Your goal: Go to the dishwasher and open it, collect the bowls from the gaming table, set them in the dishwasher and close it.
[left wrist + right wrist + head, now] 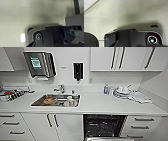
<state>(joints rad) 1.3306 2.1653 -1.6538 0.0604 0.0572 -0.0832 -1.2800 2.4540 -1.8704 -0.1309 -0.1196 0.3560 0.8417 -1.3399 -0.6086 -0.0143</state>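
Dishwasher gapes open under my counter's front edge, its door dropped flat. That door looks heavy and stiff; I'd lift its outer edge. My grippers' spread I cannot tell.

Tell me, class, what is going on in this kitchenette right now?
The robot faces a white counter with a steel sink holding some dishes. Below the counter, the dishwasher stands open, its dark racks showing and its door folded down. Nothing is being handled in the head view. Both wrist cameras look at pale speckled floor, so the arms seem to hang idle.
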